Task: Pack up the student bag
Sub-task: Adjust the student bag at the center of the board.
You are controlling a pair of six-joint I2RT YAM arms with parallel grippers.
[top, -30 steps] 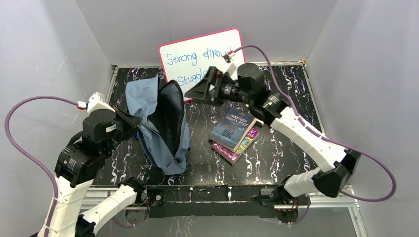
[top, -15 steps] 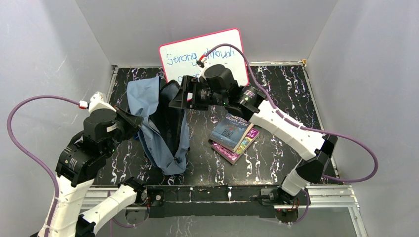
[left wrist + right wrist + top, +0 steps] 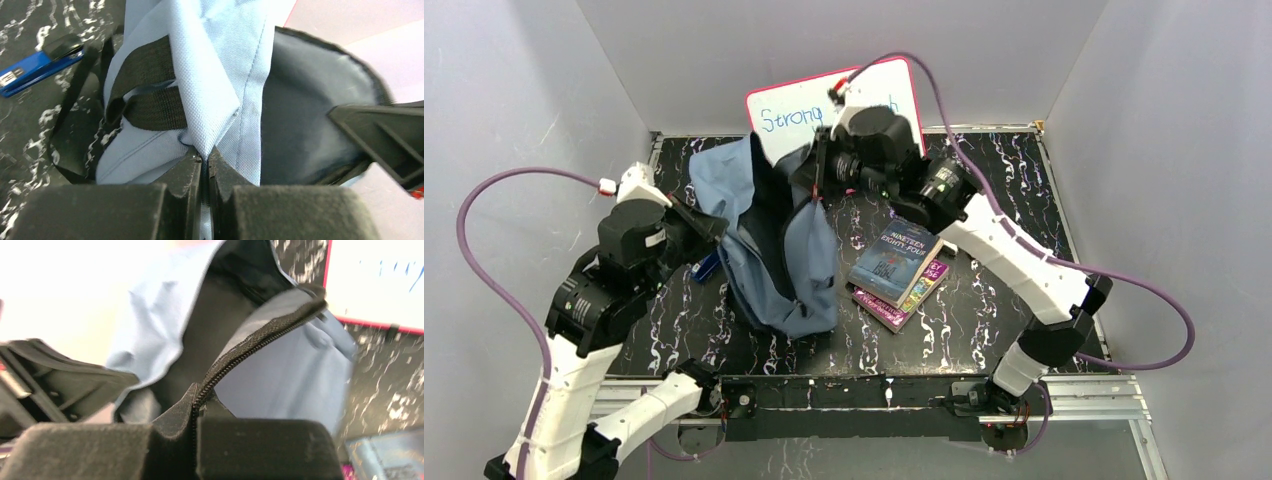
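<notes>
The student bag (image 3: 809, 265), grey-blue fabric with a dark lining, stands slumped at the table's left middle with its mouth facing up. My left gripper (image 3: 715, 228) is shut on a fold of the bag's left side; in the left wrist view the cloth (image 3: 220, 85) is pinched between the jaws (image 3: 205, 161). My right gripper (image 3: 816, 192) is shut on the bag's right rim, with the black zipper edge (image 3: 260, 337) running down between its jaws (image 3: 196, 404). The dark inside of the bag (image 3: 310, 105) gapes between the two grips.
Two books lie right of the bag, a blue one (image 3: 894, 262) stacked on a pink one (image 3: 906, 298). A pink-framed whiteboard (image 3: 776, 122) leans on the back wall behind the right arm. A small blue stapler-like object (image 3: 706, 269) (image 3: 35, 67) lies left of the bag.
My right gripper swung left to the bag's rim and closed on the zipper edge. The bag's mouth now spreads wider and its body has shifted right. The left gripper kept its hold.
</notes>
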